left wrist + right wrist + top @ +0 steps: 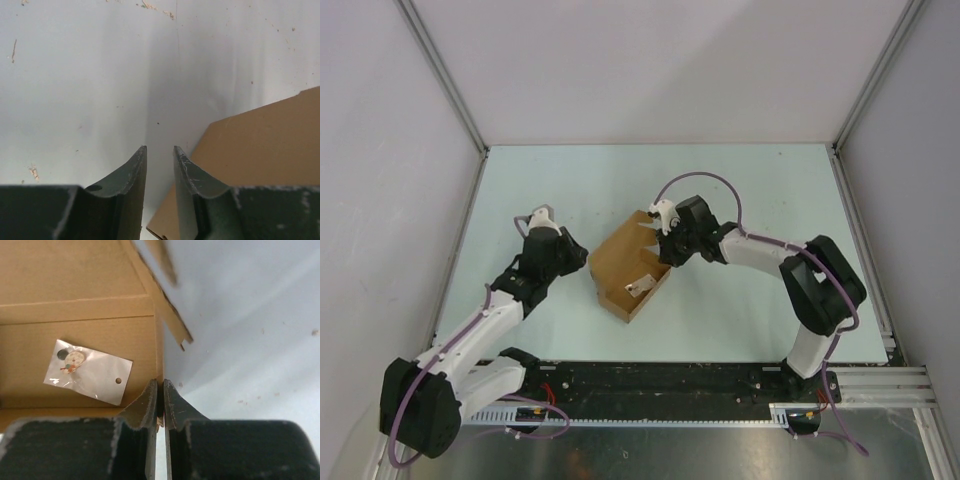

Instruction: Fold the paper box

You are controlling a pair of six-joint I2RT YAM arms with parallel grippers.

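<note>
The paper box is a brown cardboard carton lying open at mid-table, its lid flap spread to the left. In the right wrist view its floor shows with a side wall running up the middle. My right gripper is shut on the near end of that wall, one finger inside the box and one outside; from above it sits at the box's far right corner. My left gripper hangs open over bare table with nothing between its fingers, just left of the box's flap. From above it is left of the box.
A small silvery-white packet lies on the box floor, also seen from above. A loose cardboard tab sticks out past the wall. Grey enclosure walls and metal posts bound the pale table.
</note>
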